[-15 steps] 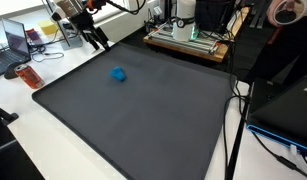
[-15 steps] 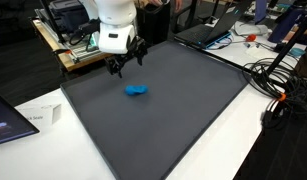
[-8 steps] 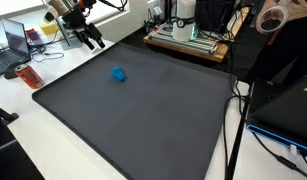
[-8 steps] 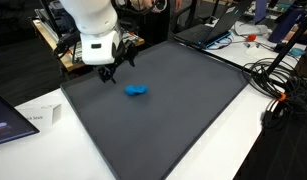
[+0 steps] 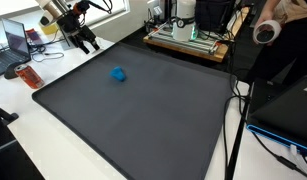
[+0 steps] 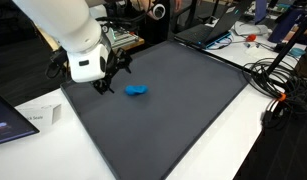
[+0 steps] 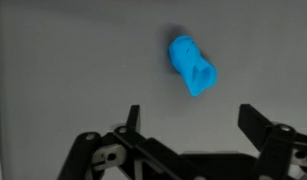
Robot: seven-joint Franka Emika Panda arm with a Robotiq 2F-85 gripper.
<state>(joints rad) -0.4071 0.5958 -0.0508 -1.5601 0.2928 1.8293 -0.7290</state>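
A small blue tube (image 7: 193, 66) lies alone on a wide, dark grey surface (image 7: 63, 60) that is matte and flat like a rubber sheet. The tube is short and stubby with a smooth skin (plastic or rubber, the pictures do not settle it) and rounded walls. One end looks a shade wider than the other.

In the wrist view its long axis runs slantwise from upper left to lower right. The wider end points to the lower right, toward the end effector (image 7: 190, 118).

In both exterior views the tube (image 5: 118, 74) (image 6: 136, 91) rests on its side. It sits in the part of the surface (image 5: 153, 120) (image 6: 163, 125) nearest the corner over which the arm (image 6: 63, 25) hangs, a little in from the two edges that meet there.

The end effector (image 5: 85, 42) (image 6: 106, 84), dark fingers under a white wrist, hangs in the air near that corner, apart from the tube and touching nothing. Its two fingers (image 7: 132, 112) stand spread wide, with only bare surface between them.
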